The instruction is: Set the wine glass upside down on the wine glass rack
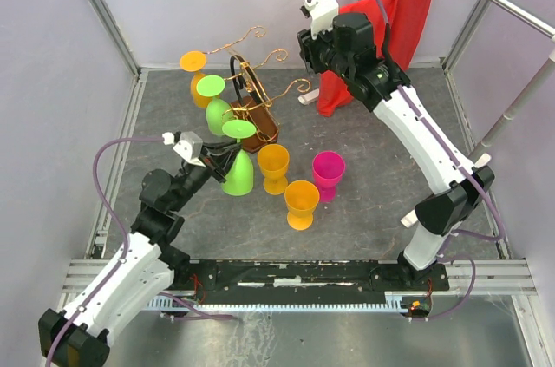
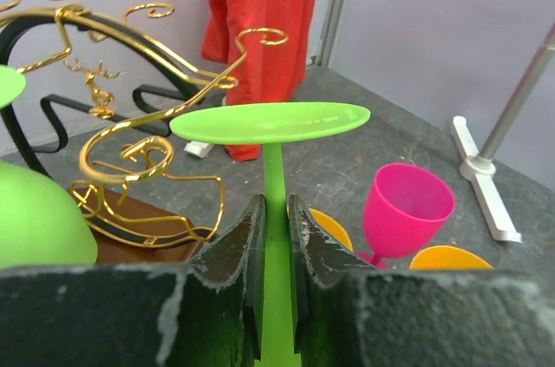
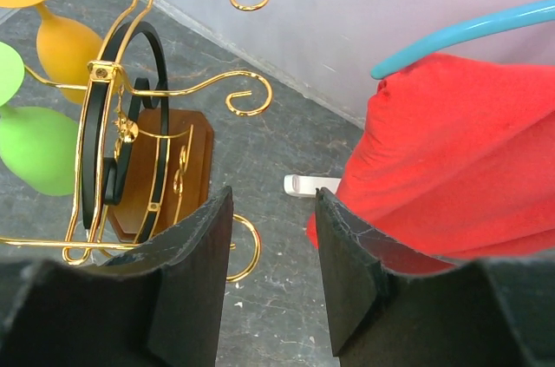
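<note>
My left gripper (image 1: 218, 159) is shut on the stem of a green wine glass (image 1: 238, 172), held upside down with its foot disc uppermost, just in front of the wine glass rack (image 1: 253, 81). In the left wrist view the green stem (image 2: 276, 202) runs between my fingers, and the disc (image 2: 270, 121) is level with the rack's gold scroll arms (image 2: 147, 146). An orange glass (image 1: 198, 72) and another green glass (image 1: 215, 102) hang upside down on the rack's left side. My right gripper (image 1: 314, 36) is open and empty, high to the right of the rack (image 3: 130, 124).
Two orange glasses (image 1: 273, 166) (image 1: 302, 202) and a pink glass (image 1: 328, 174) stand upright right of the held glass. A red cloth (image 1: 381, 37) hangs at the back right. The rack's brown wooden base (image 1: 260, 122) sits on the grey mat. Metal frame posts line the sides.
</note>
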`<state>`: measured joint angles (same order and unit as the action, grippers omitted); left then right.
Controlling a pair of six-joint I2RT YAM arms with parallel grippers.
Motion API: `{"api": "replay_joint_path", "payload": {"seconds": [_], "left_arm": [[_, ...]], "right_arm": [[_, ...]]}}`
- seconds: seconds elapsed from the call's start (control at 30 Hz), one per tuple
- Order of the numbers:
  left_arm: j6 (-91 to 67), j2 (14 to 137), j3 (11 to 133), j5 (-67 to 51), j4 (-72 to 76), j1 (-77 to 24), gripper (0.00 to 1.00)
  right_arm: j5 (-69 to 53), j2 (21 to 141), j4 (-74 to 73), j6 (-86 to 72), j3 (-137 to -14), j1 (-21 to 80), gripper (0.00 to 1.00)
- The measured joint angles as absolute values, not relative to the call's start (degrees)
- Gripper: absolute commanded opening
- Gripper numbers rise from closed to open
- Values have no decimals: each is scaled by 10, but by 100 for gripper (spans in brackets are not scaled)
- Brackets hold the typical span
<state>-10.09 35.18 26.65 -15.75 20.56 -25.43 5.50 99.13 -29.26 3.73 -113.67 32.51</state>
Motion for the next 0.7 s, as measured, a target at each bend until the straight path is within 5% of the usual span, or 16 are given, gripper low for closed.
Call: {"api": "replay_joint_path", "payload": {"seconds": [0.7], "left_arm": [[-67, 475, 166, -30, 504, -271, 3]], "right_arm": [[79, 985, -295, 75, -1118, 325, 52]]}}
